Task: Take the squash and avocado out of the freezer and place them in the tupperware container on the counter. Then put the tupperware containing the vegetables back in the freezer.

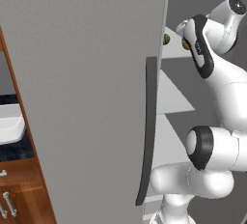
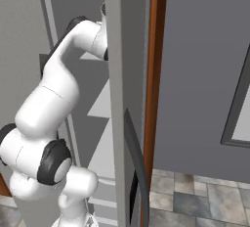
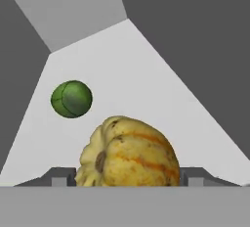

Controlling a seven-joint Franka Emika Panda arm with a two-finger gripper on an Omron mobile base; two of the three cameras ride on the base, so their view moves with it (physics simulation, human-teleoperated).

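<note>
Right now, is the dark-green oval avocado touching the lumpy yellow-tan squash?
No, the avocado sits apart from the squash, pale shelf showing between them.

Pale freezer shelf (image 3: 146,89) carries squash (image 3: 129,155) and avocado (image 3: 72,99). Squash sits at shelf's near edge, stem end facing left. Avocado lies farther back and left of squash, apart from it, not touching.

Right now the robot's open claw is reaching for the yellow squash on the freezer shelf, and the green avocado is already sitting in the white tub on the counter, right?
Not quite. The avocado is not in the tupperware container; in the hand view it lies on the freezer shelf, just beyond the squash. The rest holds: the open gripper straddles the squash.
</note>
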